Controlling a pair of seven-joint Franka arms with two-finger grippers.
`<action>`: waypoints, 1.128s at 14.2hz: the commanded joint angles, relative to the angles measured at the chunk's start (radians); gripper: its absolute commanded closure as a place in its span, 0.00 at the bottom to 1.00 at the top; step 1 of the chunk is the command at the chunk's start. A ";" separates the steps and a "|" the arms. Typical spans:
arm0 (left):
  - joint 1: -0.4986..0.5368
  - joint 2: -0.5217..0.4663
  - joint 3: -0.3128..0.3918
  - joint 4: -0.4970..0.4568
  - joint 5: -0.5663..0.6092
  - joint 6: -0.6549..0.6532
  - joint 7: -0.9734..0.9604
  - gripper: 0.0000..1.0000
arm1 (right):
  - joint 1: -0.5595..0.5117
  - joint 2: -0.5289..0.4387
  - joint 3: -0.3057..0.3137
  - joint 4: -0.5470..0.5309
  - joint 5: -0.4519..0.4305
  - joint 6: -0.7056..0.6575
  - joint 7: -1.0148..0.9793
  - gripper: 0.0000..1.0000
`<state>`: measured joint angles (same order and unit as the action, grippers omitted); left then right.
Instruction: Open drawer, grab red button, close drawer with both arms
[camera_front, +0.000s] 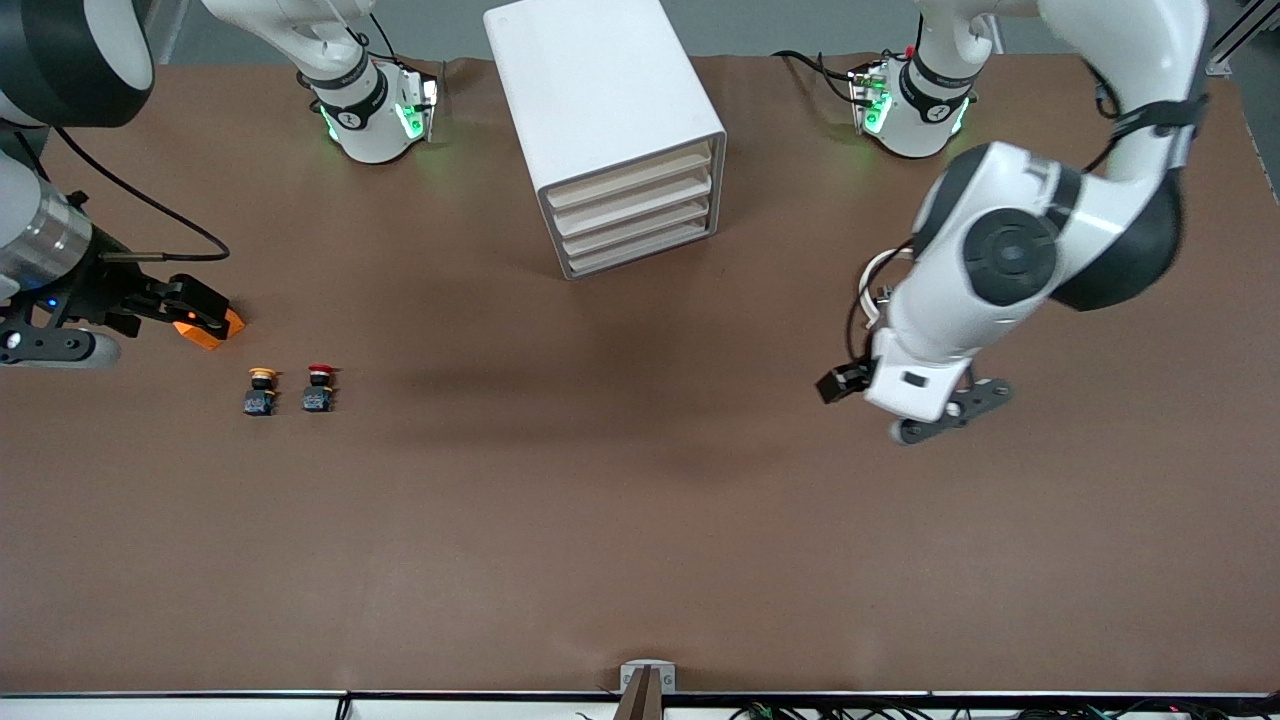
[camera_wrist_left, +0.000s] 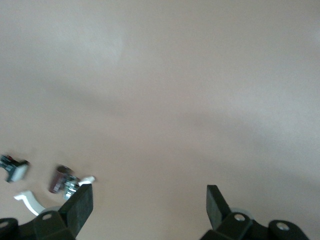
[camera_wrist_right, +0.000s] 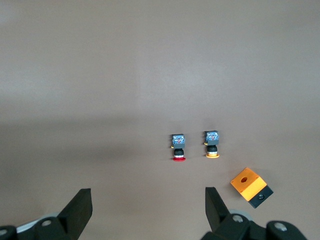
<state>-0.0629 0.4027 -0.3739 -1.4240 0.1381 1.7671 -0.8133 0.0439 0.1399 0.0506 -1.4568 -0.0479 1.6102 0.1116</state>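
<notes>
Nothing has started: the drawer unit (camera_front: 620, 140), top middle, is shut. Both the left gripper (camera_front: 945, 410) and right gripper (camera_front: 195, 310) are spread, holding nothing. I think a drawer needs pulling first; the button (camera_front: 319, 388) waits at middle left.

Arms: glossy white shells, black joint caps, black cables, green-lit bases. Grippers: left gripper (camera_front: 950, 405) and right gripper (camera_front: 195, 315), black fingers, grey screws.

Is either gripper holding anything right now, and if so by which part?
Nothing is held. The left gripper is open over bare table. The right gripper is open too, with the button lying untouched on the table.
</notes>
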 joint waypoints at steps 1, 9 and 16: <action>0.047 -0.053 -0.010 0.033 0.020 -0.054 0.068 0.00 | -0.015 0.003 0.006 0.024 0.019 -0.021 -0.027 0.00; 0.202 -0.228 -0.013 0.030 -0.026 -0.208 0.272 0.00 | -0.012 0.007 0.009 0.026 0.019 -0.018 -0.029 0.00; 0.072 -0.436 0.283 -0.136 -0.134 -0.253 0.598 0.00 | -0.009 0.007 0.011 0.026 0.019 -0.016 -0.027 0.00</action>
<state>0.0522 0.0546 -0.1715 -1.4564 0.0319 1.5062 -0.2959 0.0423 0.1409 0.0564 -1.4512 -0.0435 1.6065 0.0920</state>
